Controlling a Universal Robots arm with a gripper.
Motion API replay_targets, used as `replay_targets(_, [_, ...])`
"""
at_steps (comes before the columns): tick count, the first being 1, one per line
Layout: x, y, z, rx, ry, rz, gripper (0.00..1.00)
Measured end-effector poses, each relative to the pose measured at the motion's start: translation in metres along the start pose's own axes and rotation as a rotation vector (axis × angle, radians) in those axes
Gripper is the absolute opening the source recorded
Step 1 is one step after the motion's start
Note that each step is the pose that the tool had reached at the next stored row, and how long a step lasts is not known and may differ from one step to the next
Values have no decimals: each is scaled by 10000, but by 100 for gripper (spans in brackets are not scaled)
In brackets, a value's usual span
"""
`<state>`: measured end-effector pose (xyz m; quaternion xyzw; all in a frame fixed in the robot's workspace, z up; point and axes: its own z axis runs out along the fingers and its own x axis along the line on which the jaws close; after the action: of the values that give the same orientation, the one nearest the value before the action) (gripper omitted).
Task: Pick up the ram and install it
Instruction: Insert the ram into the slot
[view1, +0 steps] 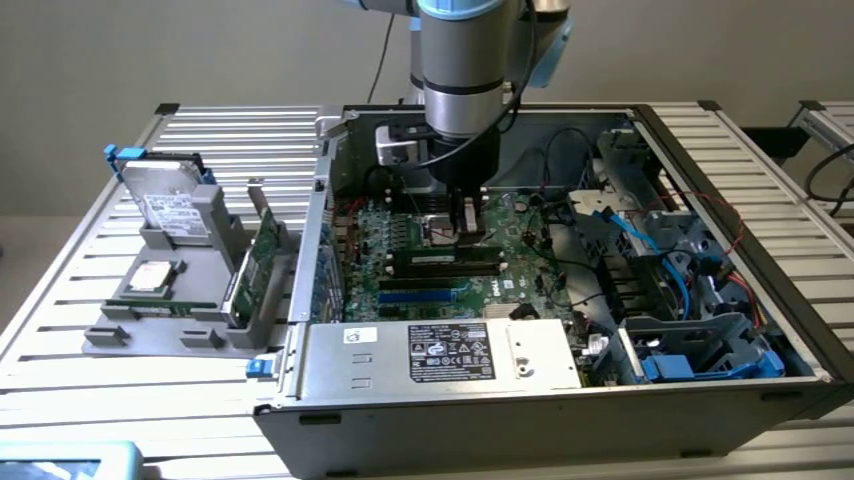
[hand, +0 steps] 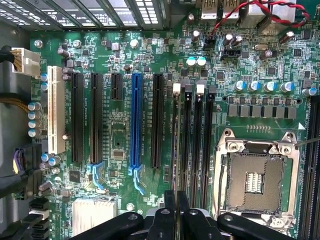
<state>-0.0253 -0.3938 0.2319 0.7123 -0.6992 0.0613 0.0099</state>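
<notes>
Exterior view: a Universal Robots arm (view1: 461, 70) reaches straight down into an open computer case (view1: 534, 415) lying on a slatted metal table (view1: 227, 130). The gripper (view1: 467, 232) hangs low over the motherboard (view1: 394, 235), just above the row of memory slots (view1: 447, 262) and beyond the blue slot (view1: 424, 293). The ram (view1: 167, 307) stands in a memory slot, right under the gripper; another one, a slim green strip, sits along the near edge of the grey holder (view1: 147, 337) outside the case at the exterior view's left, well apart from the gripper. The same holder carries an upright hard drive (view1: 167, 205), a flat processor chip (view1: 150, 275) and a broader green expansion card (view1: 267, 250) standing on edge. A labelled power supply (view1: 454, 352) fills the near side of the case; blue cables (view1: 627, 235) run on the exterior view's right.

Wrist view: the gripper (hand: 176, 200) has its two dark fingers (hand: 170, 212) pressed together, with no gap to be seen between the tips. They are lined up with the end of the four parallel memory slots (hand: 192, 140), beside the open processor socket (hand: 255, 175). Across the motherboard (hand: 120, 55) lie the blue slot (hand: 135, 120), several black slots and one white slot (hand: 56, 110); twisted red and black wires (hand: 250, 12) cross one corner
</notes>
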Motion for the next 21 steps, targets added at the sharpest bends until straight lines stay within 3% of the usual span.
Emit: replay_targets(21, [4,2,28,-3,3,29,13])
